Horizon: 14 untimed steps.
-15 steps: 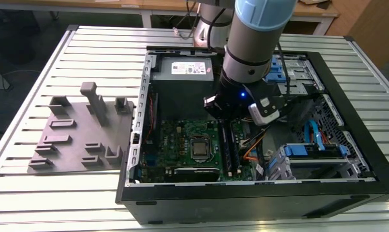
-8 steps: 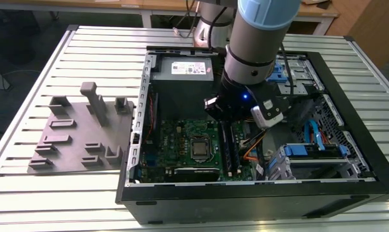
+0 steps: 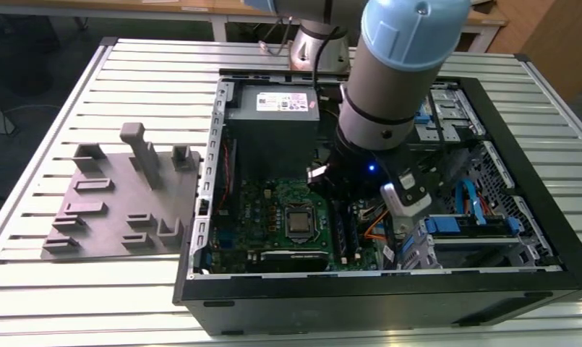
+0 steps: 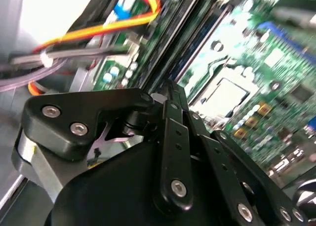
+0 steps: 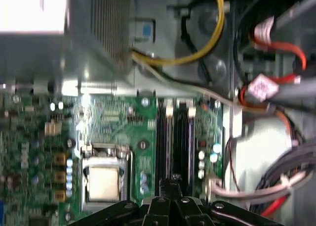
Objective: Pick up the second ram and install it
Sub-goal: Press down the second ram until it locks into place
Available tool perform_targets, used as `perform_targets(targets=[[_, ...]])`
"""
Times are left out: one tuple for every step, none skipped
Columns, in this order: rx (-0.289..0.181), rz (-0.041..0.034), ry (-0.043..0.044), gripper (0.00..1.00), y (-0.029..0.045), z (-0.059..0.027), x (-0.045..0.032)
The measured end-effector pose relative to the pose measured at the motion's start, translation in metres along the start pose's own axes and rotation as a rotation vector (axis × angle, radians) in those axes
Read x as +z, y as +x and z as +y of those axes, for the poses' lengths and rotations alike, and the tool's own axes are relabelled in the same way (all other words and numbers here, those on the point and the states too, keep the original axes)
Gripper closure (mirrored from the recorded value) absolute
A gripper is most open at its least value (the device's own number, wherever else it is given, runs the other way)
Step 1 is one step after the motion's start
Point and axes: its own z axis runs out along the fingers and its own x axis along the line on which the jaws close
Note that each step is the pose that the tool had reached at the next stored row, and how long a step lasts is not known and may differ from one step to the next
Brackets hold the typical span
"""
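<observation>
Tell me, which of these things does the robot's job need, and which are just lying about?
For the job: gripper, memory slots, motherboard.
Lying about: grey peg tray, power supply, yellow cable, slatted table.

label on power supply (image 3: 284,102), print too small to read

Arm (image 3: 392,79) reached down from far side into case, grey-blue forearm steeply inclined, wrist low over board. Blue light glowed on wrist. Gripper (image 3: 331,186) hung below wrist, dark, toward exterior view's left of wrist camera block. In second wrist view, gripper (image 4: 170,95) showed black linkages converging to tip, fingers (image 4: 174,112) drawn together. In first wrist view, gripper (image 5: 170,186) tip pointed at slots, fingers (image 5: 173,184) meeting in narrow point.
</observation>
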Motion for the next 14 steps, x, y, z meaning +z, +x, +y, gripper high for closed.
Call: perform_targets(targets=[[0.0, 0.0001, 0.0002, 0.89, 0.0, -0.0042, 0.0004], [0.0, 0.0, 0.0, 0.89, 0.0, -0.0076, 0.0008], [0.0, 0.0, -0.0001, 0.89, 0.0001, -0.0098, 0.0012], [0.0, 0.0, 0.0, 0.89, 0.0001, -0.011, 0.0014], [0.0, 0.0, -0.0001, 0.89, 0.0001, -0.0116, 0.0019], [0.0, 0.0, -0.0001, 0.89, 0.0001, -0.0121, 0.0027], [0.0, 0.0, -0.0002, 0.89, 0.0001, -0.0124, 0.0036], [0.0, 0.0002, 0.0001, 0.89, 0.0001, -0.0129, 0.0042], [0.0, 0.0004, 0.0004, 0.89, 0.0001, -0.0132, 0.005], [0.0, 0.0005, 0.0008, 0.89, 0.0001, -0.0135, 0.0059], [0.0, 0.0007, 0.001, 0.89, 0.0001, -0.0138, 0.0071], [0.0, 0.0008, 0.001, 0.89, 0.0001, -0.0141, 0.0083], [0.0, 0.001, 0.001, 0.89, 0.0001, -0.0144, 0.0094], [0.0, 0.0012, 0.0011, 0.89, 0.0001, -0.0146, 0.0102]])
